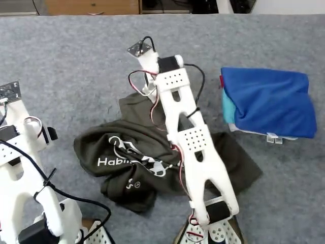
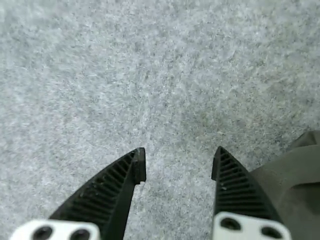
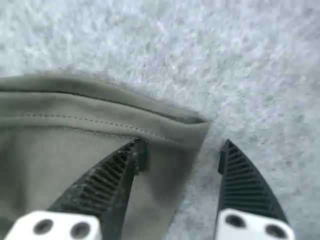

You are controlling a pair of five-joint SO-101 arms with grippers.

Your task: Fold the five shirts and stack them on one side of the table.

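Observation:
A dark olive shirt (image 1: 152,152) with white print lies crumpled in the middle of the grey carpeted table (image 1: 76,61). The right arm stretches over it to its far corner. In the right wrist view my right gripper (image 3: 182,150) is open, one finger on the shirt's hemmed corner (image 3: 100,125) and the other over bare carpet. My left gripper (image 2: 177,155) is open above bare carpet, with an edge of the olive shirt (image 2: 295,170) just beside one finger. A stack of folded shirts with a blue shirt (image 1: 266,101) on top sits at the table's right side.
Under the blue shirt, a turquoise layer (image 1: 227,107) and a white one (image 1: 274,136) peek out. The left arm's white body (image 1: 20,173) stands at the near left corner. Wooden furniture (image 1: 91,6) lines the far edge. Open carpet spreads across the far left.

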